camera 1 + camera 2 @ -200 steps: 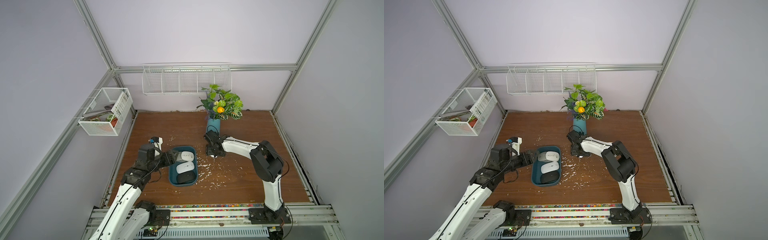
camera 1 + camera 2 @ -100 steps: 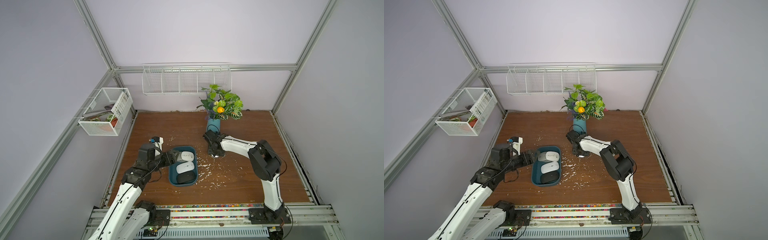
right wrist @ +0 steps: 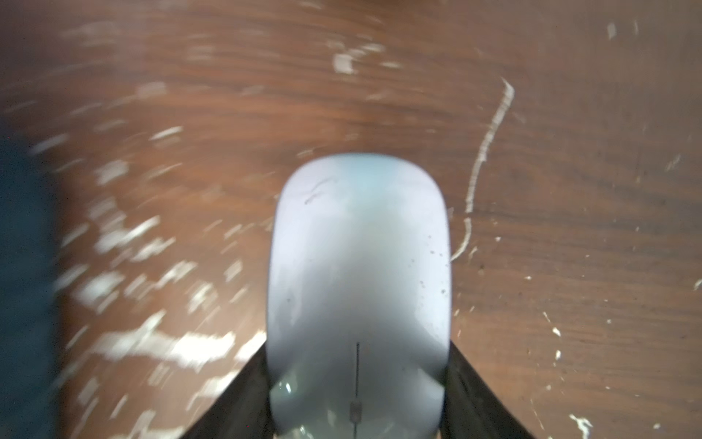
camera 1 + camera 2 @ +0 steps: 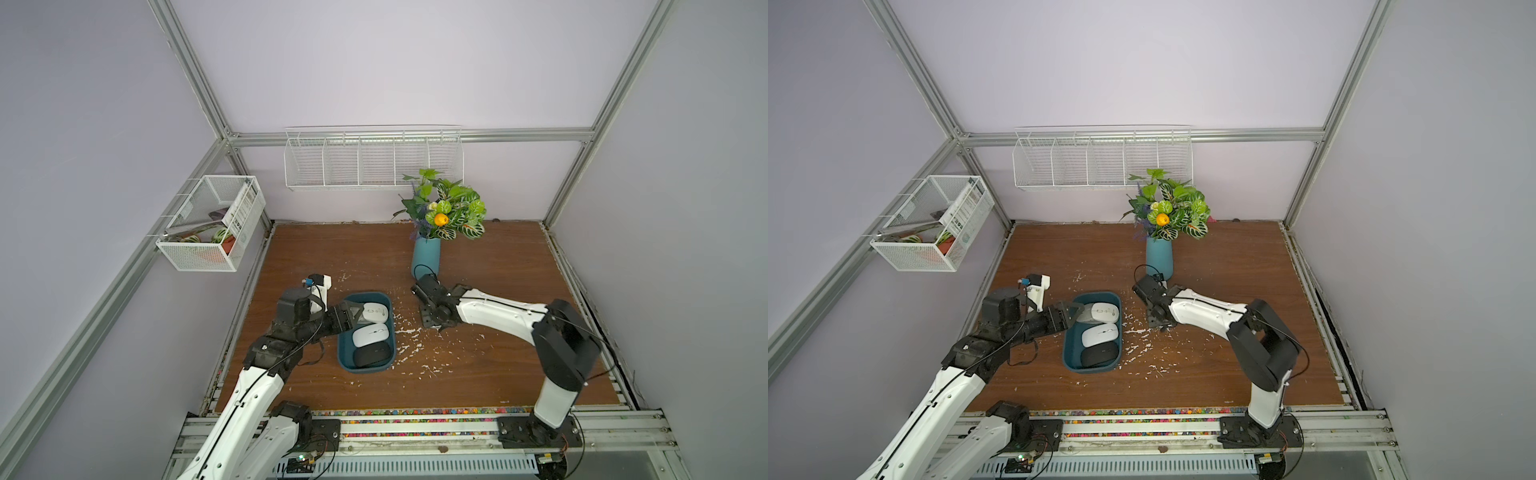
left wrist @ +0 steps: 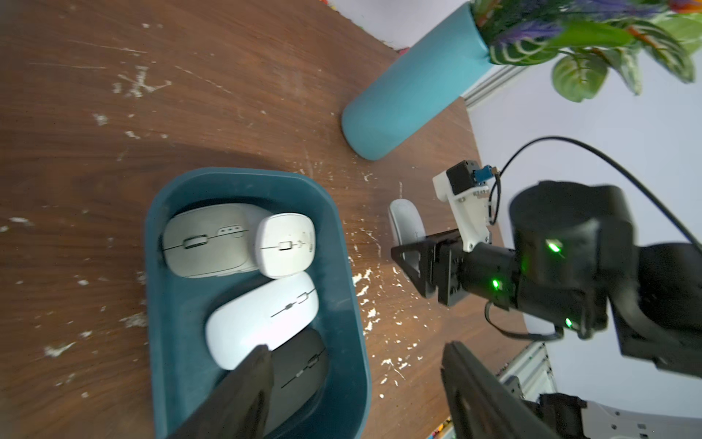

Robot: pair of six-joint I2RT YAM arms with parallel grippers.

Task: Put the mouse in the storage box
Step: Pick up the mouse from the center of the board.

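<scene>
Right fingers (image 3: 235, 395): pinched on mouse (image 3: 357, 266) sides, bottom centre. Left fingers (image 5: 243, 395): spread wide, empty, straddled box (image 5: 347, 289) rim, bottom. Four mice (image 5: 262, 319) inside; vase (image 5: 410, 87) upper right.

White shells, black joints and loose black cables on the left arm (image 4: 249, 399) and right arm (image 4: 498, 313); the left gripper (image 4: 353, 311) is black with triangular fingers.
</scene>
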